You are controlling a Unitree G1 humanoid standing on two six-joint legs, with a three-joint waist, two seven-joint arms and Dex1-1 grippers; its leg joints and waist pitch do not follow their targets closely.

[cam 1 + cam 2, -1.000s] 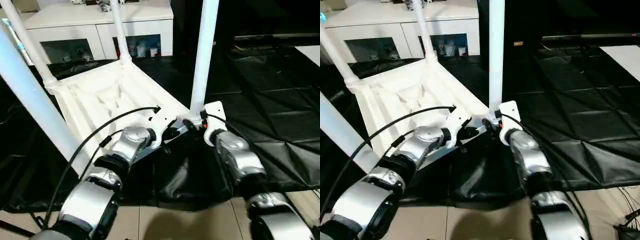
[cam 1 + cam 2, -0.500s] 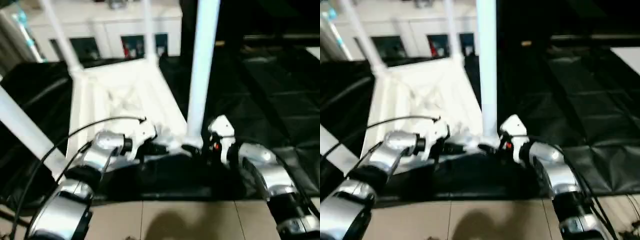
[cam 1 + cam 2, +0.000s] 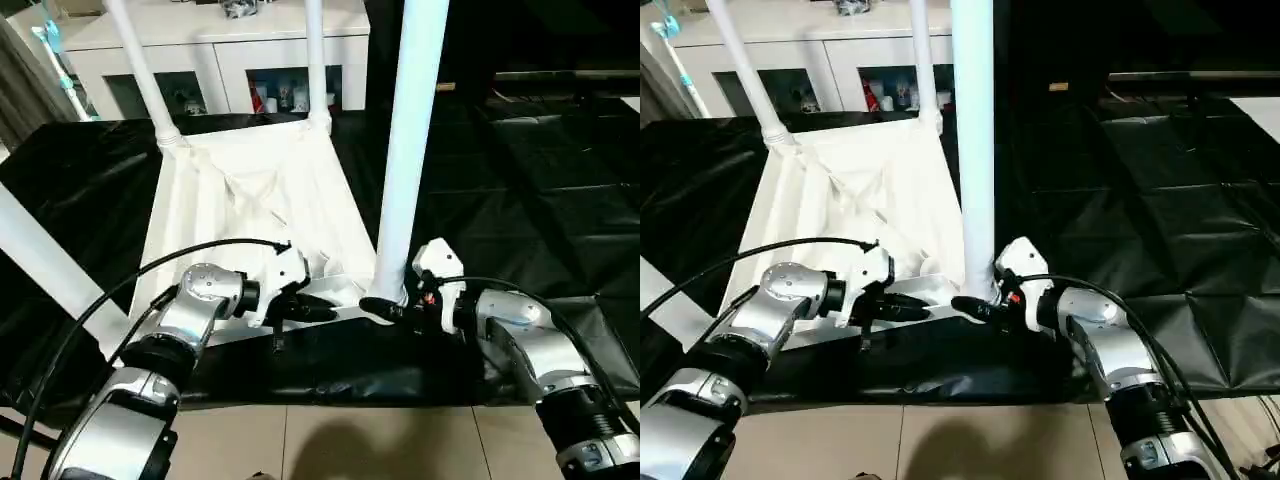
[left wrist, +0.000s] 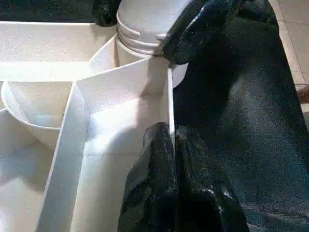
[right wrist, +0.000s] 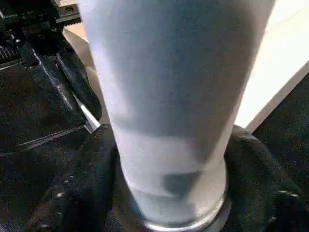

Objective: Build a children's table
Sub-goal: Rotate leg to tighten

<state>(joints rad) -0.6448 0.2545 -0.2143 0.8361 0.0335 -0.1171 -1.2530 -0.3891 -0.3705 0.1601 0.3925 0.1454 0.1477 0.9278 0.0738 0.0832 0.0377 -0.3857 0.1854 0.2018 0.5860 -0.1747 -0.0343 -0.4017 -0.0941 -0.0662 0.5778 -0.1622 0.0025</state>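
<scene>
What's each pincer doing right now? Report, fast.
Left pincer: closed, pinching the table top's rim.
Right pincer: fingers on either side of the near leg at its base, clasping it.

You have a plain white table top (image 3: 255, 215) with pale white legs (image 3: 410, 130) at centre frame, on a glossy black counter cover (image 3: 520, 200); silver forearms (image 3: 195, 305), black gripper fingers (image 4: 174, 193), beige floor tiles (image 3: 380, 445) along the bottom.
</scene>
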